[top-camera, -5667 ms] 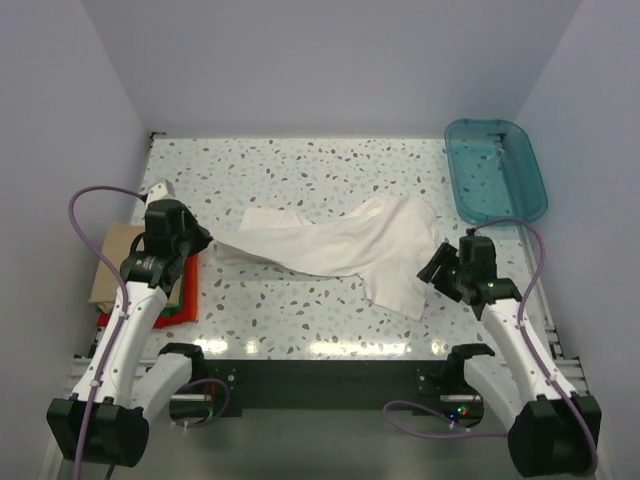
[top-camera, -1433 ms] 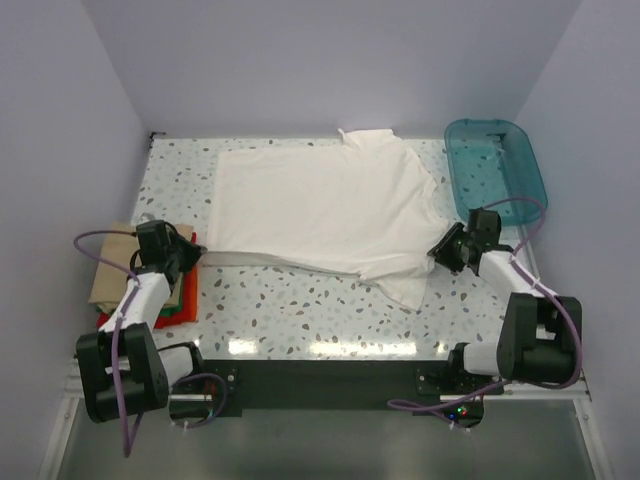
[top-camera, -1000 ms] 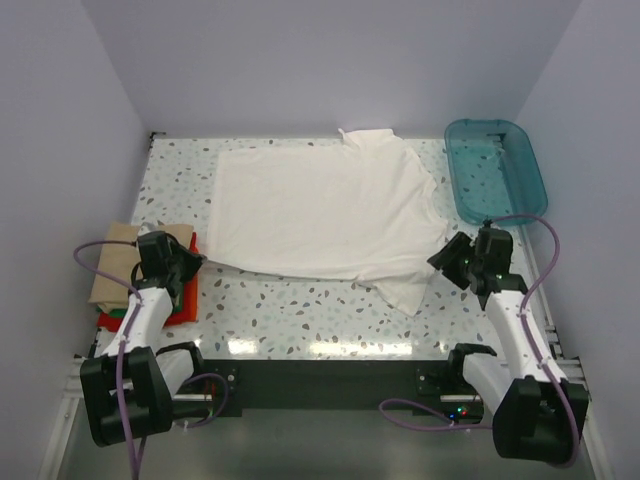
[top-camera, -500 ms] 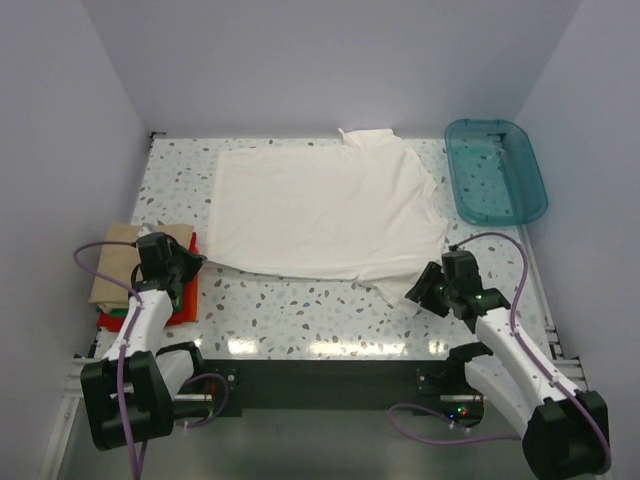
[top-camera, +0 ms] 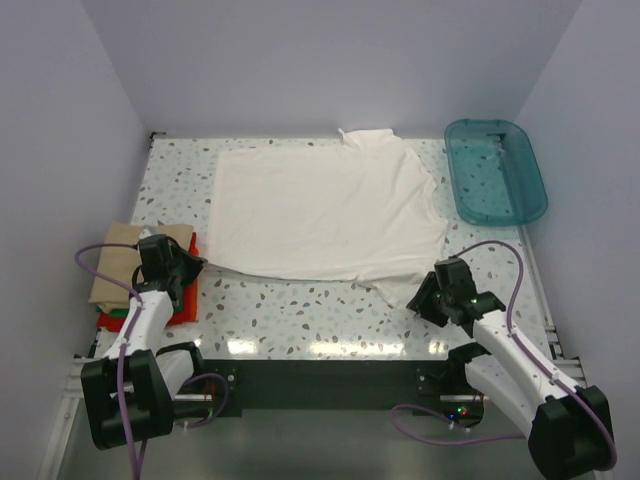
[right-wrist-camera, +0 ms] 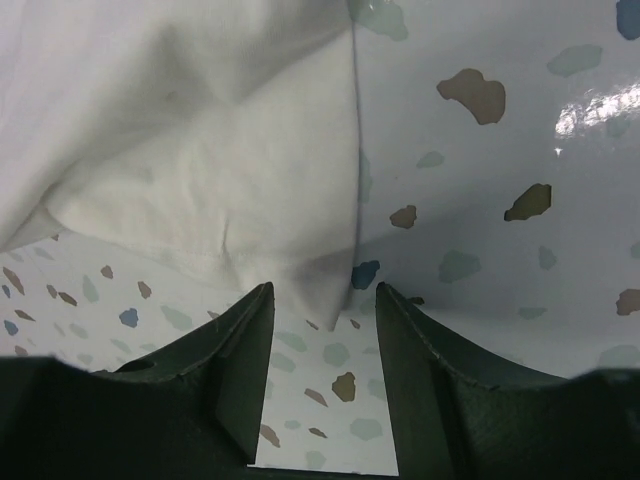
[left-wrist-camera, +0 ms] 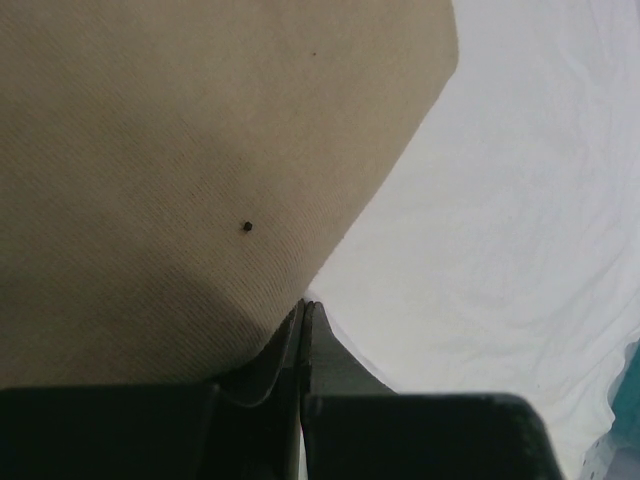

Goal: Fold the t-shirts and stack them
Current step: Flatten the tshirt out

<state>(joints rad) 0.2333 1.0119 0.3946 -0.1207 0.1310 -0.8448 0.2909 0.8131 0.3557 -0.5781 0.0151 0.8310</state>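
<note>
Sitting at the left edge of the speckled surface (top-camera: 300, 312) is a pile of folded shirts (top-camera: 112, 270), tan on top with green and red edges showing beneath. The left end effector (top-camera: 192, 264) hangs over the pile's right side. Its fingers (left-wrist-camera: 290, 345) are pressed tight together, clenched on the near-left corner of the white shirt (top-camera: 325, 205), with tan cloth just below.

The white shirt lies spread nearly flat across the middle of the surface, reaching to the far edge, where one sleeve lies bunched.

Its other sleeve (top-camera: 398, 285) points toward the near right. The right end effector (top-camera: 418, 296) sits at that sleeve's tip with fingers (right-wrist-camera: 240, 350) partly open and closing, one on either side of the hem.

A teal bin (top-camera: 495, 170) stands at the far right, apart from the shirt.
</note>
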